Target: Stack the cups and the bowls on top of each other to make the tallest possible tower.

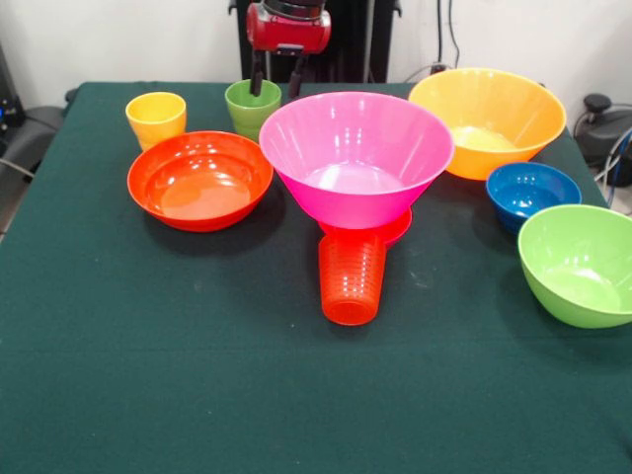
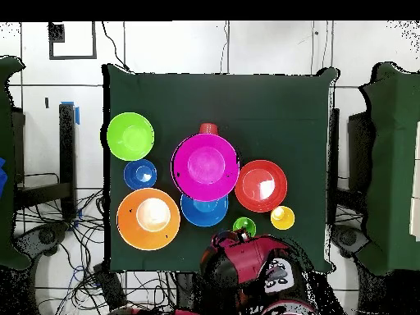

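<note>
Pink and largest, the big bowl (image 1: 355,158) (image 2: 204,166) tops the tower (image 1: 354,242) mid-table, resting on a small red bowl (image 1: 395,230) that sits on the ribbed orange-red cup (image 1: 352,278) (image 2: 208,129). Around it on the green table (image 1: 197,395) (image 2: 271,107) stand the yellow-orange bowl (image 1: 489,120) (image 2: 148,218), lime bowl (image 1: 581,265) (image 2: 130,136), shallow red-orange bowl (image 1: 200,180) (image 2: 261,185), medium blue bowl (image 2: 204,211) and small dark blue bowl (image 1: 532,192) (image 2: 140,174). Smallest are the yellow cup (image 1: 156,118) (image 2: 282,217) and the light green cup (image 1: 252,107) (image 2: 244,225), over which the gripper (image 1: 276,79) hangs with its fingers (image 1: 258,75) apart and empty.
</note>
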Tool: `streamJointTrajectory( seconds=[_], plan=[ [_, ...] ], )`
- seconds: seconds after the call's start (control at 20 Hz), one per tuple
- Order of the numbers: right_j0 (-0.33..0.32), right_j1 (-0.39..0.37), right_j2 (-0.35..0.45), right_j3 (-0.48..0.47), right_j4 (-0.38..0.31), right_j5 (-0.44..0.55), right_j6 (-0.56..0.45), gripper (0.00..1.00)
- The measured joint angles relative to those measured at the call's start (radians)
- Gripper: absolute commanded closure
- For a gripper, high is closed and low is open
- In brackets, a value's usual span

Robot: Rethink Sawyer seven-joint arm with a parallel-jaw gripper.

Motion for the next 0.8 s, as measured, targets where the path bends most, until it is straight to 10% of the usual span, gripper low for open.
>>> streamJointTrajectory(
  seconds=[0.8],
  plan=[
    [0.005, 0.036, -0.013, 0.001, 0.000, -0.029, 0.000, 0.00]
  ],
)
